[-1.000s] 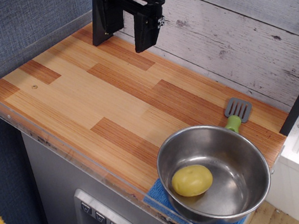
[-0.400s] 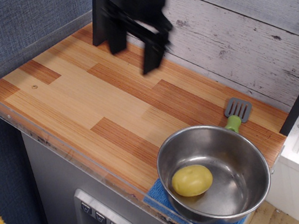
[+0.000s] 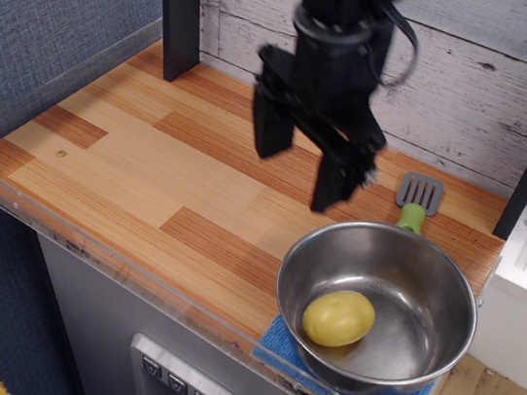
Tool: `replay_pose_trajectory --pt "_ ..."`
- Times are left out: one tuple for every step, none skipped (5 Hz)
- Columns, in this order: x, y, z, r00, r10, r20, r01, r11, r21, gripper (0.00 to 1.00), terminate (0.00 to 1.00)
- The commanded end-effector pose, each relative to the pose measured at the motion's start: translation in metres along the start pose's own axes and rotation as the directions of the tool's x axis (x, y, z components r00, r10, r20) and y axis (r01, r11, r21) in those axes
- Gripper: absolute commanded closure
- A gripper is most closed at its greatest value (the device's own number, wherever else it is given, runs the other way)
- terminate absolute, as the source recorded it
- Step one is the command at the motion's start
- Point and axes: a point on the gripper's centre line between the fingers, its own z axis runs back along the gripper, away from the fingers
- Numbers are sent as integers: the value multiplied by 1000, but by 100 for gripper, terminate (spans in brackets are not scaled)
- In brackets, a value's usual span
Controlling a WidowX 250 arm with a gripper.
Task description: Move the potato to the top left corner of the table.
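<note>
Wood-plank laminate covers the table [image 3: 130, 169], which has a clear acrylic rim along its front edge and a grey-white plank wall behind. In the single view, the tool [image 3: 300, 163] hangs above the middle of the table with its two black fingers spread wide and nothing between them, up and to the left of the steel pot [image 3: 376, 307]. The potato [image 3: 338, 317] lies inside that pot, at the front right and far from the top left corner. Likely risks: a finger clipping the pot's rim on descent and shoving it along the blue cloth [image 3: 286, 350], or the smooth potato rolling on the curved steel as the fingers close. Counted: one potato, one pot, one cloth, one green-handled spatula [image 3: 416, 201], one tool.
</note>
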Motion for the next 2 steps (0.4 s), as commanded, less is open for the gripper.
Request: replay_pose_trajectory --pt "-15 -30 -1 993 -107 48 111 989 -94 0 0" --pt "-21 -48 -10 984 -175 23 176 979 -107 0 0"
